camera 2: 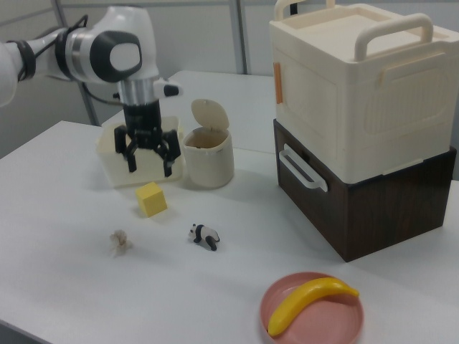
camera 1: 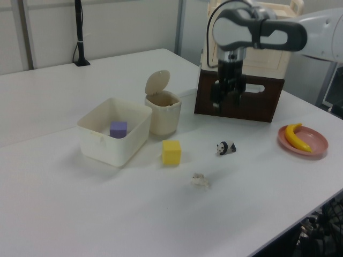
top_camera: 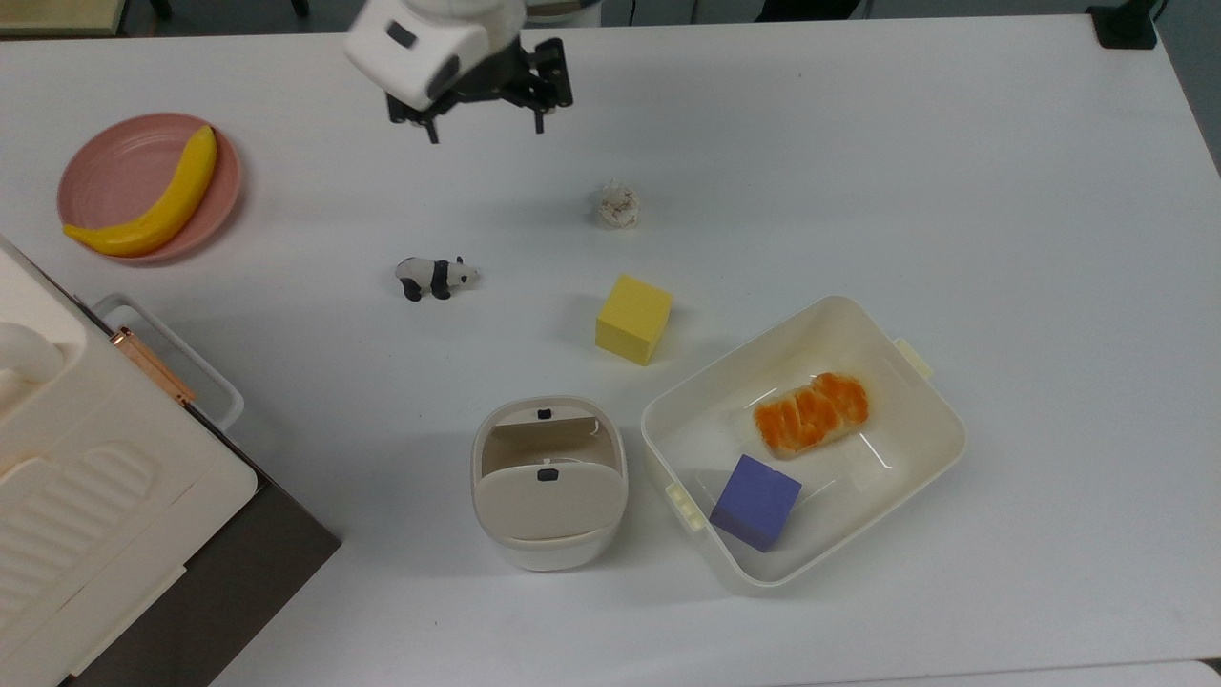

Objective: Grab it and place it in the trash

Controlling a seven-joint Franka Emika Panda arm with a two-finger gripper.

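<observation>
While the end effector (top_camera: 484,126) hangs above the white tabletop (top_camera: 858,143) with its fingers spread wide and holding nothing, the paper wad (top_camera: 618,205) lies on the tabletop, between it and the yellow cube (top_camera: 633,319) in the top view. The trash bin (top_camera: 548,483) stands past the cube, its flap lid raised.

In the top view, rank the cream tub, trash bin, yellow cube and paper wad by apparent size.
1. Cream tub, largest.
2. Trash bin.
3. Yellow cube.
4. Paper wad, smallest.
All rest on the same table, so nearness to the camera hardly skews this.
</observation>
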